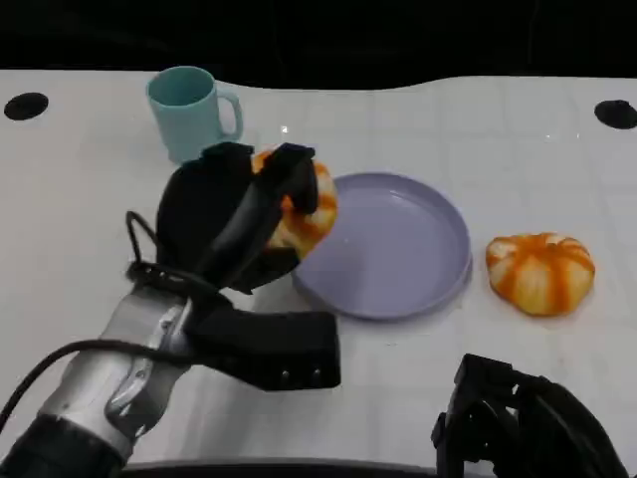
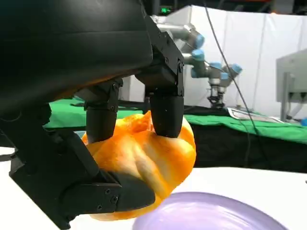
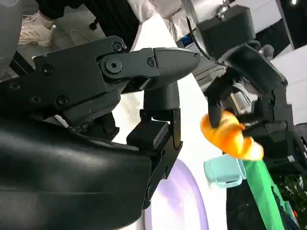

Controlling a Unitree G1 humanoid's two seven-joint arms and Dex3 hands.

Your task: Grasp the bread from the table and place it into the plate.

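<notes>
My left hand (image 1: 244, 214) grips an orange-and-white bread roll (image 1: 304, 214), held above the table at the left rim of the lavender plate (image 1: 398, 244). In the left wrist view the fingers (image 2: 165, 112) clamp the roll (image 2: 148, 158) from above and below, with the plate (image 2: 211, 215) just under it. A second orange bread roll (image 1: 540, 272) lies on the table to the right of the plate. My right hand (image 1: 518, 423) sits low at the near right edge, holding nothing, its fingers (image 3: 158, 62) apart. The right wrist view shows my left hand (image 3: 254, 91) carrying the roll (image 3: 230, 136).
A teal mug (image 1: 189, 110) stands behind the left hand, also seen as the mug (image 3: 223, 172) in the right wrist view. The white table (image 1: 518, 149) has black holes at its far corners (image 1: 25, 105). Other robot arms (image 2: 211, 72) stand beyond the table.
</notes>
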